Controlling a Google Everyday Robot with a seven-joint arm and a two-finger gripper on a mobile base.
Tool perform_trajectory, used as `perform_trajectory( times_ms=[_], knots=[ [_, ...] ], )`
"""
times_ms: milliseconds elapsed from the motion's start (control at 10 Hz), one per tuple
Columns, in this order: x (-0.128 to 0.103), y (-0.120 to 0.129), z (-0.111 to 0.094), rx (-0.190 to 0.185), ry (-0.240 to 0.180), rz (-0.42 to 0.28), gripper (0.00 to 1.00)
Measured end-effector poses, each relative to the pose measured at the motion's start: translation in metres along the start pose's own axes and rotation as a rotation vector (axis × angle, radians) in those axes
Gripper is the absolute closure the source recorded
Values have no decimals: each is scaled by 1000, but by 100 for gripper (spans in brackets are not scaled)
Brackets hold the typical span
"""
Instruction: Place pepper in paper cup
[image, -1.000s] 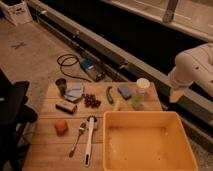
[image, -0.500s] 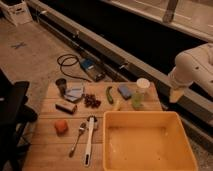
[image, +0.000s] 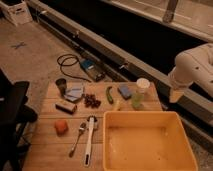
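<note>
The pepper (image: 109, 94), slim and dark green, lies on the wooden table (image: 47, 150) near its far edge. Just to its right, past a blue sponge (image: 124, 91), the white paper cup (image: 143, 84) stands upright at the table's far right corner. My white arm (image: 195, 65) hangs off the table's right side. Its gripper (image: 175, 95) points down beside the cup, apart from it, open and holding nothing.
A large yellow bin (image: 145, 142) fills the near right of the table. A pale yellow-green lump (image: 136, 101), a yellowish piece (image: 117, 104), dark grapes (image: 91, 100), a metal cup (image: 61, 85), an orange item (image: 61, 126), a spoon (image: 78, 137) and a white tool (image: 89, 140) lie around.
</note>
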Motion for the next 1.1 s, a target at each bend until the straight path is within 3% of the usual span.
perform_trajectory(
  times_ms=[400, 700, 1100],
  knots=[
    [-11, -4, -5, 21, -11, -16, 20],
    [-57, -15, -10, 32, -82, -45, 20],
    [-137, -15, 1, -5, -220, -105, 20]
  ],
)
